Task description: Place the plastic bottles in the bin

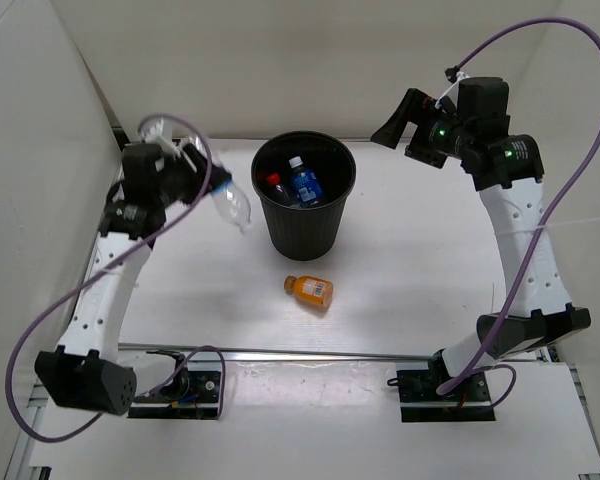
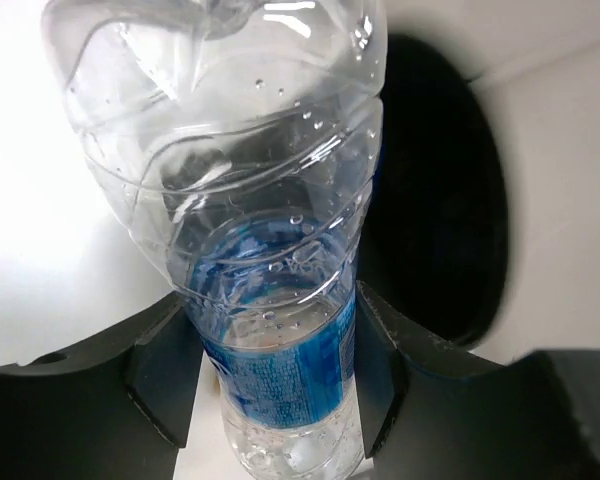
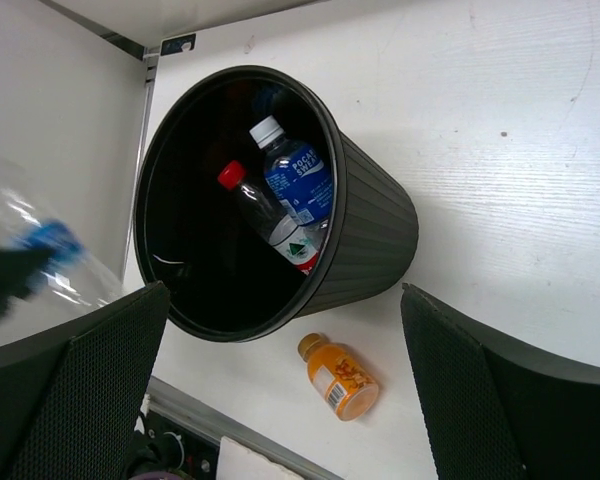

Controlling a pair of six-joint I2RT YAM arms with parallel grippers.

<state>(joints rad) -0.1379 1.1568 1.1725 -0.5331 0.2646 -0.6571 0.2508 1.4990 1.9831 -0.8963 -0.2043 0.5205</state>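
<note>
Risk seen from overhead: the left gripper (image 1: 202, 172) is clamping a clear blue-label bottle (image 1: 232, 205) in the air, left of the bin (image 1: 302, 236) and short of its rim, so releasing now is likely dropping it on the tabletop (image 1: 410, 260). The orange bottle (image 1: 309, 290) is lying in front of the bin.

Left wrist: the fingers (image 2: 165, 385) are pinching the bottle around its middle, at the label, and the long body could be pivoting loose.

Right wrist: the right gripper (image 3: 282, 290) is hanging spread and empty, facing the bin, and could be crowding the left arm's swing.
</note>
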